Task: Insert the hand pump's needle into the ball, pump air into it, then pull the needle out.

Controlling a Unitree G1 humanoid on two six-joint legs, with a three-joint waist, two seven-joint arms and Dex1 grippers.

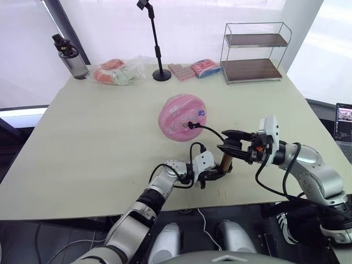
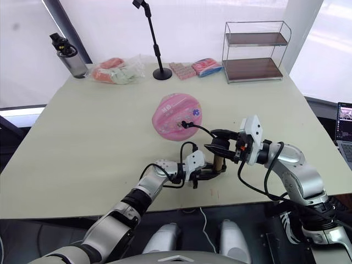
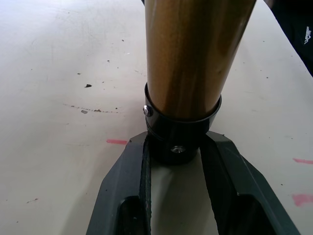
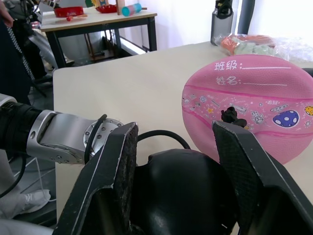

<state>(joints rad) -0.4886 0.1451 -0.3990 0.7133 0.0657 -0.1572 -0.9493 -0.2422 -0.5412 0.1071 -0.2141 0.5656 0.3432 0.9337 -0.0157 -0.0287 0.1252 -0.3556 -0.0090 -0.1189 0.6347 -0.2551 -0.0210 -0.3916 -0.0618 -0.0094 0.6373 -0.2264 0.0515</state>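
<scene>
The pink ball [image 1: 180, 115] lies mid-table, its white lettering and stickers facing me. The needle's black fitting [image 4: 229, 116] sits against the ball's skin, and the pin itself is hidden. A thin black hose [image 1: 212, 132] curves from there to the hand pump [image 1: 224, 163], a gold-bronze cylinder standing upright near the front edge. My left gripper [image 3: 173, 147] is shut on the pump's black bottom cap. My right gripper [image 4: 178, 127] comes in from the right, fingers closed on the black handle on top of the pump.
Along the far edge stand a dark bottle [image 1: 71, 58], bagged packets [image 1: 118, 71], a black stand pole [image 1: 157, 47], pink packets [image 1: 195, 70] and a wire shelf [image 1: 256, 52]. A laptop [image 1: 344, 124] sits off the table's right side.
</scene>
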